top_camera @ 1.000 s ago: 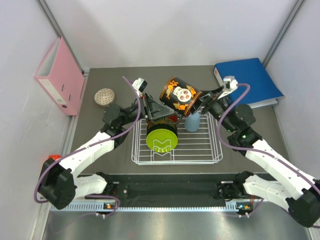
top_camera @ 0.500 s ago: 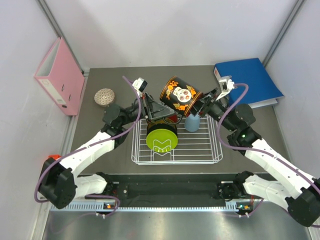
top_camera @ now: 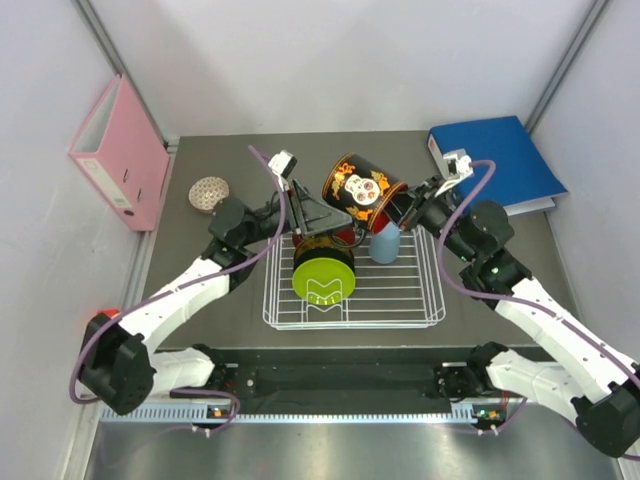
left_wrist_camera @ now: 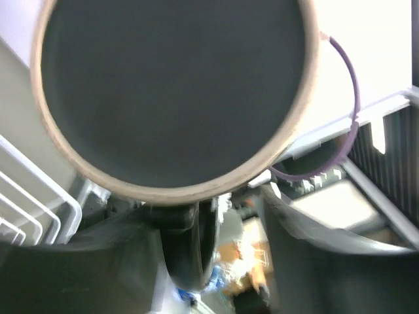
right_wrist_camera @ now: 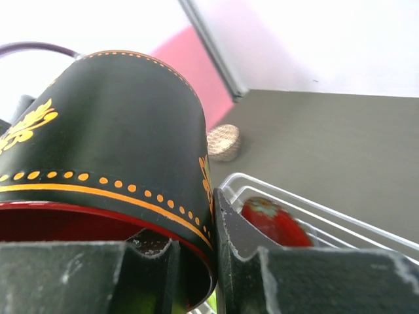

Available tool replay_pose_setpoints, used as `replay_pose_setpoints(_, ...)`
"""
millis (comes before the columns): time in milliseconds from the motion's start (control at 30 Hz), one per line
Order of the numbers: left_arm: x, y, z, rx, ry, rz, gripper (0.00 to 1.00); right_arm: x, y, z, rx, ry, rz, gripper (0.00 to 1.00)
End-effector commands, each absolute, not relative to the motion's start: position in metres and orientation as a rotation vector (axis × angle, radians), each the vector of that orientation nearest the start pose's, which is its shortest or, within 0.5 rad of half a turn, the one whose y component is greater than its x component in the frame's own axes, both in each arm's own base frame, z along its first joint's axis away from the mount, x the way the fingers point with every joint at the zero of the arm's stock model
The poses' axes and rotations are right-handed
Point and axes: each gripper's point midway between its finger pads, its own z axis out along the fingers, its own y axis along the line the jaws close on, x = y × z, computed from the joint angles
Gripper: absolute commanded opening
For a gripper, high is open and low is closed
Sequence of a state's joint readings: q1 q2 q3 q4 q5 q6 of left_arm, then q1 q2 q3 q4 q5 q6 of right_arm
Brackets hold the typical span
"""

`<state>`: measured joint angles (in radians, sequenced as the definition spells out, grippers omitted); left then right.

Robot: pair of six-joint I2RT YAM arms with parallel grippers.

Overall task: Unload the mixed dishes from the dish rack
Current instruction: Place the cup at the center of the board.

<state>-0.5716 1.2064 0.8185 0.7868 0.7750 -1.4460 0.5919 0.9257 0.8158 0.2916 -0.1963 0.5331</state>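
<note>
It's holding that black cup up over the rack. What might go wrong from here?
1. The right fingers pinch only the thin rim of the tilted black cup; it might slip and drop onto the red bowl or lime-green bowl in the dish rack below.
2. The left fingers sit open close to the cup's base; a careless move could knock it loose.

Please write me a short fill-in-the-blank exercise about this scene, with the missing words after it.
The right gripper pinches the rim of the black ornate cup, whose inside is ____.
The wire dish rack that holds the lime-green bowl is ____.
The small beige bowl lies on the table near the ____ binder.
Missing words: red; white; pink.
</note>
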Motion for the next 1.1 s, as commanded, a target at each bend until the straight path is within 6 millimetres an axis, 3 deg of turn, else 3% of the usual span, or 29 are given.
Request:
replay_pose_setpoints(0,0.229,-0.295,0.408,0.169,1.595,-1.824,0.77,0.264,0.233,0.428,-0.203,1.332,1.022,0.0)
replay_pose_setpoints(33,0.249,-0.289,0.403,0.067,1.613,-1.741,0.99,0.264,0.231,0.442,-0.194,1.308,1.017,0.0)
replay_pose_setpoints(133,0.283,-0.264,0.376,-0.146,1.668,-1.595,0.99,0.274,0.223,0.468,-0.148,1.298,0.964,0.0)
replay_pose_setpoints(167,0.29,-0.254,0.372,-0.227,1.673,-1.583,0.99,0.283,0.224,0.468,-0.132,1.32,0.941,0.0)
replay_pose_setpoints(200,0.298,-0.245,0.365,-0.29,1.678,-1.556,0.99,0.289,0.213,0.496,-0.067,1.281,0.9,0.0)
replay_pose_setpoints(233,0.309,-0.229,0.349,-0.384,1.696,-1.505,0.99,0.298,0.211,0.489,-0.04,1.349,0.855,0.0)
replay_pose_setpoints(267,0.316,-0.214,0.348,-0.477,1.67,-1.452,0.99,0.32,0.214,0.478,-0.011,1.42,0.8,0.0)
replay_pose_setpoints(300,0.32,-0.204,0.342,-0.535,1.669,-1.404,0.99,0.327,0.199,0.516,0.063,1.379,0.747,0.0)
replay_pose_setpoints(333,0.323,-0.194,0.325,-0.602,1.707,-1.34,0.99,0.34,0.194,0.491,0.096,1.523,0.65,0.0)
replay_pose_setpoints(367,0.325,-0.181,0.325,-0.638,1.681,-1.277,0.99,0.377,0.2,0.458,0.14,1.656,0.542,0.0)
replay_pose_setpoints(400,0.325,-0.176,0.321,-0.658,1.685,-1.244,0.99,0.383,0.186,0.498,0.199,1.606,0.514,0.0)
replay_pose_setpoints(433,0.324,-0.17,0.313,-0.688,1.703,-1.207,0.99,0.393,0.183,0.476,0.208,1.7,0.453,0.0)
replay_pose_setpoints(467,0.321,-0.165,0.317,-0.692,1.686,-1.194,0.99,0.422,0.18,0.455,0.227,1.757,0.411,0.0)
replay_pose_setpoints(500,0.321,-0.161,0.313,-0.709,1.685,-1.17,0.99,0.431,0.174,0.465,0.258,1.738,0.432,0.0)
replay_pose_setpoints(533,0.32,-0.159,0.316,-0.709,1.673,-1.162,0.99,0.442,0.168,0.456,0.286,1.771,0.432,0.0)
replay_pose_setpoints(567,0.316,-0.155,0.303,-0.732,1.727,-1.117,0.99,0.466,0.158,0.434,0.319,1.825,0.443,0.0)
replay_pose_setpoints(600,0.317,-0.151,0.304,-0.742,1.727,-1.091,0.99,0.475,0.153,0.443,0.362,1.807,0.49,0.0)
replay_pose_setpoints(667,0.312,-0.148,0.29,-0.758,1.787,-1.037,0.99,0.502,0.14,0.413,0.418,1.876,0.465,0.0)
replay_pose_setpoints(700,0.312,-0.146,0.288,-0.761,1.8,-1.018,0.99,0.507,0.138,0.418,0.42,1.859,0.459,0.0)
replay_pose_setpoints(733,0.311,-0.144,0.283,-0.771,1.819,-0.993,0.99,0.513,0.134,0.409,0.431,1.879,0.437,0.0)
replay_pose_setpoints(833,0.307,-0.135,0.267,-0.806,1.857,-0.921,0.99,0.535,0.124,0.367,0.465,1.955,0.384,0.0)
replay_pose_setpoints(1067,0.307,-0.135,0.239,-0.898,1.915,-0.904,0.99,0.556,0.116,0.294,0.493,2.083,0.257,0.0)
